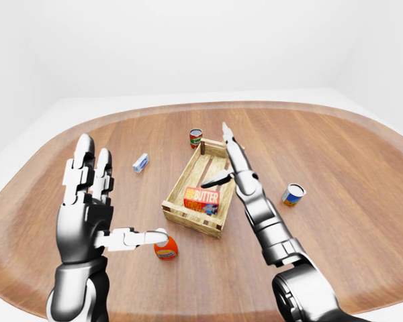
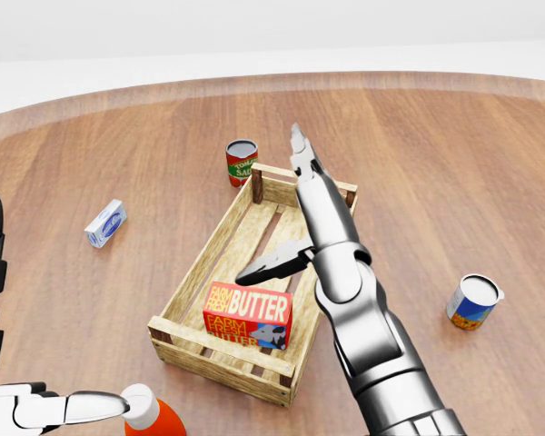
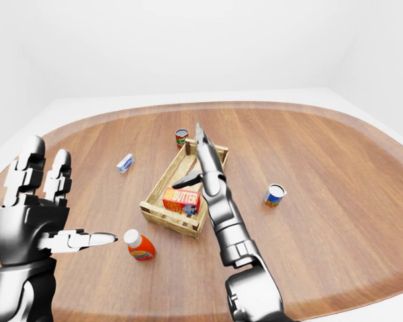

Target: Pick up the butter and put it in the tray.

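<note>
Butter [image 2: 247, 315] resting inside tray [image 2: 213, 257], at its 6 o'clock end. Right hand [image 2: 302, 218] above, fingers spread, gripping nothing. Left hand [image 1: 87, 215] open, idle, at 8 o'clock. Placement apparently complete.

beyond my raised right fingertips a red-labelled tin can [image 2: 242, 163] stands upright. right of that arm sits a blue-and-yellow mug. an orange white-capped bottle [image 1: 165, 247] stands near my left thumb; a small blue-white carton [image 2: 105, 222] lies beyond.
</note>
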Controlling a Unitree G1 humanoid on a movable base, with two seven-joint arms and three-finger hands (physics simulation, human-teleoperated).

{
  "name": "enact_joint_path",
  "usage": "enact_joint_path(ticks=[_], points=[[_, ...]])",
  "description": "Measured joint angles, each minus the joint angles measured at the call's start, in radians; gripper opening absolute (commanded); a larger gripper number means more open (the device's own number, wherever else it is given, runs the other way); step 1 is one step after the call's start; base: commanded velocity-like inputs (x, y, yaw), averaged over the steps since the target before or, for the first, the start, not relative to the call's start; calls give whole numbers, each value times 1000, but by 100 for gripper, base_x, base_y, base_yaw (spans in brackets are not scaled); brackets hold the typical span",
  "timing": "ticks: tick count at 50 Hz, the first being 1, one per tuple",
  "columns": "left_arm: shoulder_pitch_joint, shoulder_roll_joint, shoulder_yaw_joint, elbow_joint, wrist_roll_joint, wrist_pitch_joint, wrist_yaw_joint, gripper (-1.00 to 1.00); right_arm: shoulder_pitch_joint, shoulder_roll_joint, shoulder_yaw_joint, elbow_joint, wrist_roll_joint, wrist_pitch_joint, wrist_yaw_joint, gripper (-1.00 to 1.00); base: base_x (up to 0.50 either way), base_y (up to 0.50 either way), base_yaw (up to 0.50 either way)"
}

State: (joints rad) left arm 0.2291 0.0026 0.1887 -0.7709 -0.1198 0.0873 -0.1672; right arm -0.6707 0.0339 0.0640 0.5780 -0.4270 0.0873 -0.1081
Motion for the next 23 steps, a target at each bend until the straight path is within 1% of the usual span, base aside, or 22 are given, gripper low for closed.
enact_joint_path(ticks=[7,13,18,23], points=[[3,-1,-3,0,3,0,0,100,186,-1,39,-417,-27,0,137,100,0,0,0],[6,-2,-7,0,6,0,0,100,353,1,74,-776,-38,0,219,100,0,0,0],[7,-2,-10,2,10,0,1,100,483,-4,95,-1034,-26,0,263,100,0,0,0],[9,-3,-15,5,13,0,2,100,612,-14,104,-1236,9,0,282,100,0,0,0]])
